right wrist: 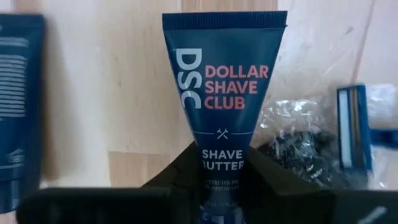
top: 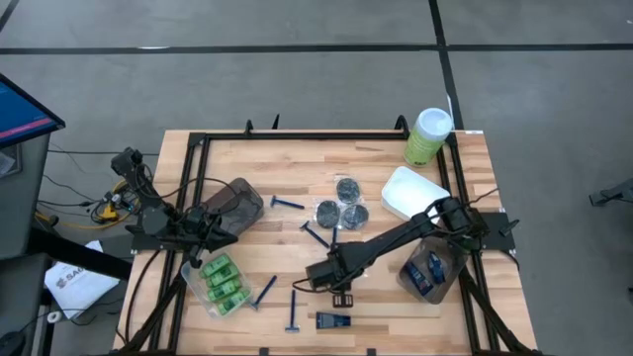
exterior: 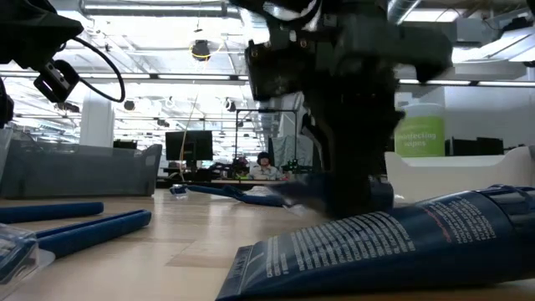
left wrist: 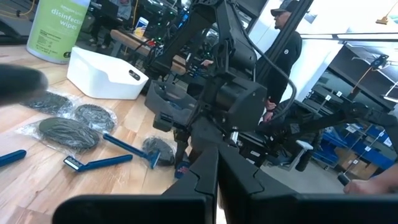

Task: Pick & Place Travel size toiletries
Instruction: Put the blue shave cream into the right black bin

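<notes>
Dark-blue shave-butter tube (right wrist: 221, 93) fills the right wrist view, cap end pinched between the right hand (right wrist: 217, 171) fingers, which look nearly closed on it. High view puts this hand (top: 341, 287) near-centre on the tabletop (top: 297, 163), a second tube (top: 331, 320) lying just nearer. Tube likely light, soft and squashy, slick plastic; the stiffer cap end or crimped tail is the safer hold, gentle squeeze. Blue razors (top: 289, 204) and bagged dark round pads sit farther back, green mini bottles (top: 224, 282) left. Left hand (top: 213, 232) fully closed, empty, waiting left over a smoky tub (top: 237, 198).
</notes>
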### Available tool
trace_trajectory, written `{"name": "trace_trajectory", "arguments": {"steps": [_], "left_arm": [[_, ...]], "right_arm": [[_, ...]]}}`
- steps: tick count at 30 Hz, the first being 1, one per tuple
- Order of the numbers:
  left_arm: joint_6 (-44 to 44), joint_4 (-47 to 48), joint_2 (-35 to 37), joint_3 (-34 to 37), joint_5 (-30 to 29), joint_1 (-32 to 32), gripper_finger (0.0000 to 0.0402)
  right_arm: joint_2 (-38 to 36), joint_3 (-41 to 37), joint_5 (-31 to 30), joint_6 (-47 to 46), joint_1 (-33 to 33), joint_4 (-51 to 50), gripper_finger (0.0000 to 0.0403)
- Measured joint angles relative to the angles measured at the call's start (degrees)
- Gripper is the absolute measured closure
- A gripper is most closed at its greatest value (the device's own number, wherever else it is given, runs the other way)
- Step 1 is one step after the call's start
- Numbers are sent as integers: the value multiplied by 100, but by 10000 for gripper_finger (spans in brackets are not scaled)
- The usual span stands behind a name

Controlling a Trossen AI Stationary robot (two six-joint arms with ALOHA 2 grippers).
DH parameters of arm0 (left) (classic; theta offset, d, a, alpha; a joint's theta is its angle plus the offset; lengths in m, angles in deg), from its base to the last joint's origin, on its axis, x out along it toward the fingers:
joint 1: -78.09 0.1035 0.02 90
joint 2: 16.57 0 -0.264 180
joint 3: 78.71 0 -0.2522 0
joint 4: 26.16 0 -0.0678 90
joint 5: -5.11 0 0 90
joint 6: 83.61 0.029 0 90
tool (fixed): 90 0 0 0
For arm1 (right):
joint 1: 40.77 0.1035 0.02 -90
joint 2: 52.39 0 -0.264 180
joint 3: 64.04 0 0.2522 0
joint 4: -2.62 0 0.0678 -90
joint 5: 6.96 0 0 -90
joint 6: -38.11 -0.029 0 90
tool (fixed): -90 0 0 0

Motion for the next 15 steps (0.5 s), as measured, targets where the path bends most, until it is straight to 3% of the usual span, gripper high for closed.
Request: {"name": "trace_trajectory", "arguments": {"steps": [15], "left_arm": [[0, -5, 0, 0, -1, 0, 400]], "right_arm": [[-908, 36, -19, 294, -500, 163, 337]]}}
